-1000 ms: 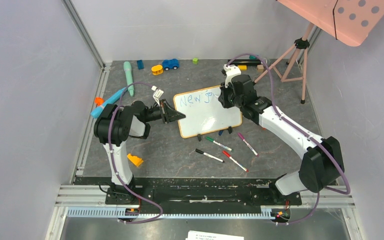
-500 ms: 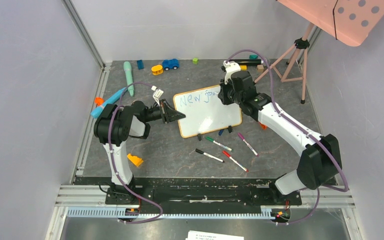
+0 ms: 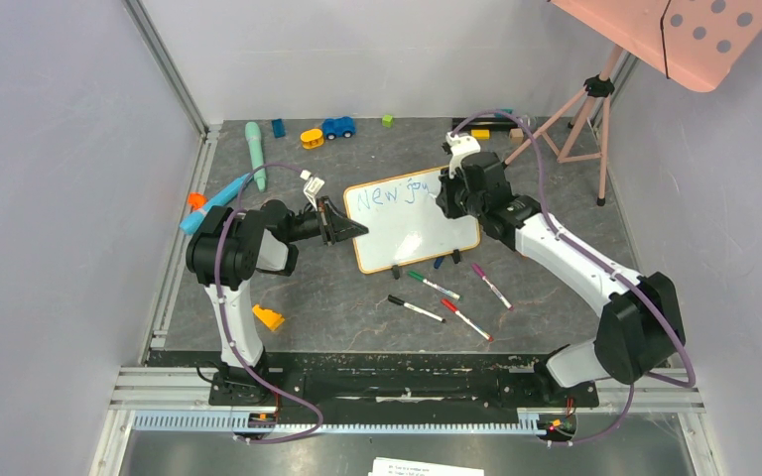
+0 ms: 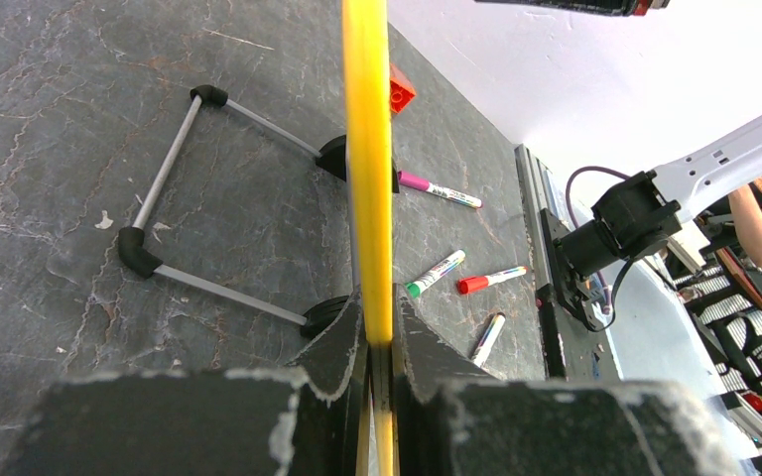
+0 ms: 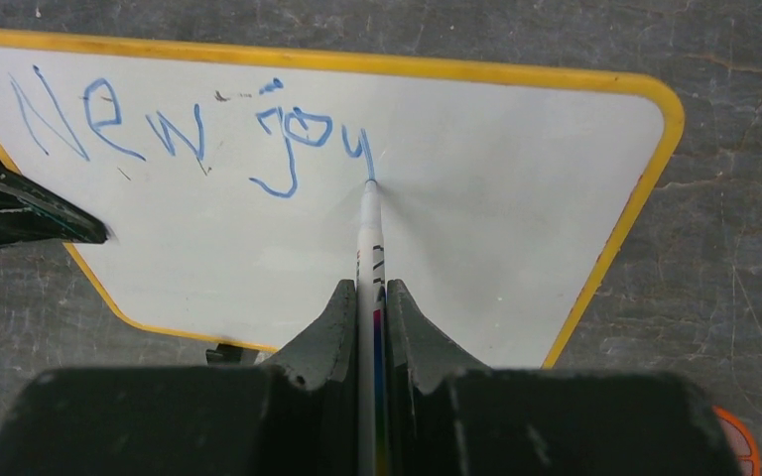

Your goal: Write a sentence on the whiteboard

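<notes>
Blue words of the sentence [image 5: 193,129] run left to right across the top of the whiteboard [image 5: 476,248]. My right gripper [image 5: 370,297] is clamped on the marker [image 5: 369,233], its tip touching the "y" tail. Bare board lies lower left of the tip. My left gripper [image 4: 377,332] pinches the frame.

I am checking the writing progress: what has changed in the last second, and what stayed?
The right gripper, shut on the marker, shifted slightly right along the whiteboard, and "joy" in the sentence now shows complete. Nothing was taken or released. The left gripper stays clamped on the whiteboard's left edge; whiteboard and loose markers did not move.
</notes>
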Motion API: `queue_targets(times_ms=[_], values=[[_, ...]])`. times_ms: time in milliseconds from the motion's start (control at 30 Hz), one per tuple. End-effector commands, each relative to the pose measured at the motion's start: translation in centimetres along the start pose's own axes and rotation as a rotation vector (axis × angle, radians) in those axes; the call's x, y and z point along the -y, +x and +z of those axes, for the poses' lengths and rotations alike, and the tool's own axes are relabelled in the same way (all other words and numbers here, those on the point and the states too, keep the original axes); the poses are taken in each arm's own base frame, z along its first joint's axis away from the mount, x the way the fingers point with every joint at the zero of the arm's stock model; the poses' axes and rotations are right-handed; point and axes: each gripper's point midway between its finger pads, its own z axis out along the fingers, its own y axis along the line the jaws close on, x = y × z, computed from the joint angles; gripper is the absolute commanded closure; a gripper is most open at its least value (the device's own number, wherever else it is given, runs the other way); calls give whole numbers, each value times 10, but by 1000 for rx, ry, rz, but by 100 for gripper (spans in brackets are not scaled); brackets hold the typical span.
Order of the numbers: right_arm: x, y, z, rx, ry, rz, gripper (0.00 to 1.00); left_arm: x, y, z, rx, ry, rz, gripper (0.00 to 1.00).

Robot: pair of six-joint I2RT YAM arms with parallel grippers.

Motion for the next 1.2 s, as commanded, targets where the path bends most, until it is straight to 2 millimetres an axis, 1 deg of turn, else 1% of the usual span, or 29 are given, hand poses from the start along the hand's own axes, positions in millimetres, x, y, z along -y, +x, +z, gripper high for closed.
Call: queue_targets(times_ms=[0, 167, 433, 467, 700, 900, 1167], values=[[4, 7, -4, 7, 5, 23, 100, 9, -12, 3, 8, 54, 164, 98], [-1, 9, -4, 12, -25, 41, 100, 8, -12, 3, 8, 54, 163, 98], [-9, -14, 2, 58, -56, 50, 100, 9, -12, 3, 8, 54, 164, 98], [-13, -18, 1, 62, -74, 49, 100, 9, -12, 3, 7, 54, 163, 98], [-17, -29, 0, 83, -92, 49, 100, 10, -12, 3, 7, 56, 166, 98], [-14, -40, -14, 120, -84, 36, 100, 10, -13, 3, 8, 57, 170, 98], [-3, -42, -22, 138, -55, 38, 100, 9, -12, 3, 7, 55, 165, 98]])
